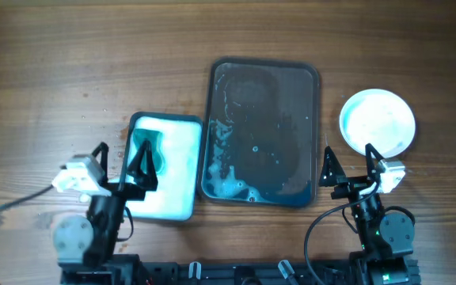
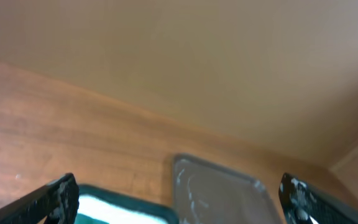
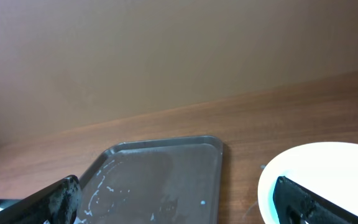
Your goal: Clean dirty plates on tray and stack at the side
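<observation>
A dark grey tray [image 1: 265, 133] lies in the middle of the table, wet and smeared with blue-white suds along its left and near edges; no plate is on it. It also shows in the left wrist view [image 2: 216, 190] and the right wrist view [image 3: 160, 180]. White plates [image 1: 377, 121] sit to the right of the tray, also seen in the right wrist view [image 3: 328, 180]. My left gripper [image 1: 121, 165] is open and empty over a teal tub. My right gripper [image 1: 348, 166] is open and empty near the table's front edge, just below the plates.
A teal tub [image 1: 165, 166] holding white foam and a teal cloth stands left of the tray; its rim shows in the left wrist view [image 2: 123, 208]. Bare wooden table lies at the back and far left.
</observation>
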Robot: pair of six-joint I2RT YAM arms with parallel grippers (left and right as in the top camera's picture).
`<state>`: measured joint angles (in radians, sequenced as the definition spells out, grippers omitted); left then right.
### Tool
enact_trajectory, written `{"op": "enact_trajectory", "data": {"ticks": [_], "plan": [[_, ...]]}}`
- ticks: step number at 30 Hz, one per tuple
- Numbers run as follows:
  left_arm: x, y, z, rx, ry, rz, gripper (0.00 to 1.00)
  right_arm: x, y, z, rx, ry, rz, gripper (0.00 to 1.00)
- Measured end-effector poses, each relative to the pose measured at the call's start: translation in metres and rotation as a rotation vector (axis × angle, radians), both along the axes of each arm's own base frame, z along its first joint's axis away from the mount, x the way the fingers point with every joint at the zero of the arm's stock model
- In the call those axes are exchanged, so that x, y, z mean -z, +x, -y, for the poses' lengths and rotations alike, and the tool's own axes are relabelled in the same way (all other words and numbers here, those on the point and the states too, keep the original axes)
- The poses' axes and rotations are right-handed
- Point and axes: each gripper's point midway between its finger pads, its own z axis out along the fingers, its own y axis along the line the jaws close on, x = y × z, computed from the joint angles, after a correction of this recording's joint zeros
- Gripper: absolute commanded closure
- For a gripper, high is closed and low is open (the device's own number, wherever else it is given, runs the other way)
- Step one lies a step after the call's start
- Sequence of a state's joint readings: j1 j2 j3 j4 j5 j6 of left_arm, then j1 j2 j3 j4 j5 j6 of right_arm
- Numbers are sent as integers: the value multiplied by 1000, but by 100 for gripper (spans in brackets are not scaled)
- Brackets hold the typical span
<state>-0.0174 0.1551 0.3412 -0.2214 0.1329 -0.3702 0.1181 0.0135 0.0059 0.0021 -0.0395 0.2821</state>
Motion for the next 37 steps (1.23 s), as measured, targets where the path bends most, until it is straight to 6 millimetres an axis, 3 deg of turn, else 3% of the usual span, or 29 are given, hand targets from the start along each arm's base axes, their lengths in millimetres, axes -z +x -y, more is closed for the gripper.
{"op": "enact_trajectory", "data": {"ticks": [3, 8, 9, 37], "plan": [[22, -2, -1, -3, 2, 58, 0, 0, 0, 0, 0, 0, 0, 0], [87, 12, -1, -4, 4, -27, 0, 0, 0, 0, 0, 0, 0, 0], [90, 12, -1, -4, 4, -34, 0, 0, 0, 0, 0, 0, -1, 0], [89, 12, -1, -4, 4, -28, 0, 0, 0, 0, 0, 0, -1, 0]]}}
